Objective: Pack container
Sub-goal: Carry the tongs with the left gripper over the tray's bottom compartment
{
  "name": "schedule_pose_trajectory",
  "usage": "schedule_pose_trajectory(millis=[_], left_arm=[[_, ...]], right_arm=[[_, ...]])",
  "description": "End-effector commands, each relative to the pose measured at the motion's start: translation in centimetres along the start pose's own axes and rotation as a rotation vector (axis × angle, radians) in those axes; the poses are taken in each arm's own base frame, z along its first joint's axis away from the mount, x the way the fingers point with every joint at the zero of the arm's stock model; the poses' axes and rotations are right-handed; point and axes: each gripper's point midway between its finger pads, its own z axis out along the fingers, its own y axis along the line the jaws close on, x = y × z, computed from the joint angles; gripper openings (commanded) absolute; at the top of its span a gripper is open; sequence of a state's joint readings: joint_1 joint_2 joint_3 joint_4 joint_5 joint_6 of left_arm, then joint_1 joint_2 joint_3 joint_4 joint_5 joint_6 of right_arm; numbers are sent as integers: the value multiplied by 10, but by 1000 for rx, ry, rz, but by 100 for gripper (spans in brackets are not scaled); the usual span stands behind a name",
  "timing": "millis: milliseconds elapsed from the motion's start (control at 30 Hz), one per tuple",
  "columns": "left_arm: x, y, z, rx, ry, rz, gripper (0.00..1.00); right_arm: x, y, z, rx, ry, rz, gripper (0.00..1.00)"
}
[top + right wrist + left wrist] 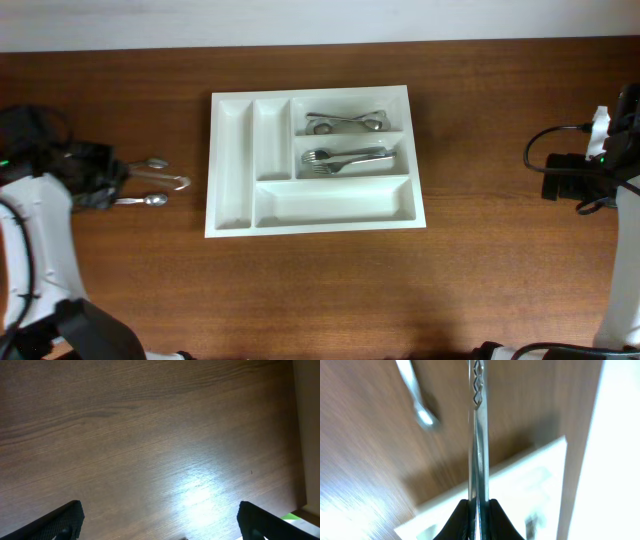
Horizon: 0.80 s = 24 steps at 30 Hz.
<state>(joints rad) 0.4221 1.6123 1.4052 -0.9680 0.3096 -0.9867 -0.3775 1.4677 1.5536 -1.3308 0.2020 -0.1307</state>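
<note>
Container (232,165) long axis left-right across table (480,280); left gripper (479,508) tight on tongs (479,450), right gripper (160,520) wide apart, empty.

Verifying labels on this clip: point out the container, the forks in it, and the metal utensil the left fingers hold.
container (232,160): overhead view, bare floor of an empty narrow compartment.
forks (350,158): overhead view, middle of the handles.
metal utensil (479,460): left wrist view, middle of its shaft.

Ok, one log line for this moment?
left claw: shut on metal tongs, left of container | right claw: open, holding nothing | container: forks in middle-right compartment
</note>
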Motion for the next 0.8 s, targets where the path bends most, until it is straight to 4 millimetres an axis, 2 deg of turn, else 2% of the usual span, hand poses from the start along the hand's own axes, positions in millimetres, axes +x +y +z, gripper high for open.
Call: schedule_pose_trajectory(millis=[0, 200, 367, 400, 600, 767], left_arm=[[62, -36, -12, 80, 106, 3, 2], [150, -50, 0, 27, 204, 10, 2], [194, -48, 7, -31, 155, -60, 2], [211, -47, 8, -44, 132, -105, 2], [251, -40, 13, -66, 75, -135, 2], [281, -26, 32, -132, 66, -163, 2]], right_arm=[[1, -5, -6, 20, -17, 17, 99], [1, -5, -6, 20, -17, 17, 99], [1, -5, -6, 20, -17, 17, 99], [1, -5, -6, 20, -17, 17, 99], [1, -5, -6, 20, -17, 17, 99], [1, -5, -6, 20, -17, 17, 99]])
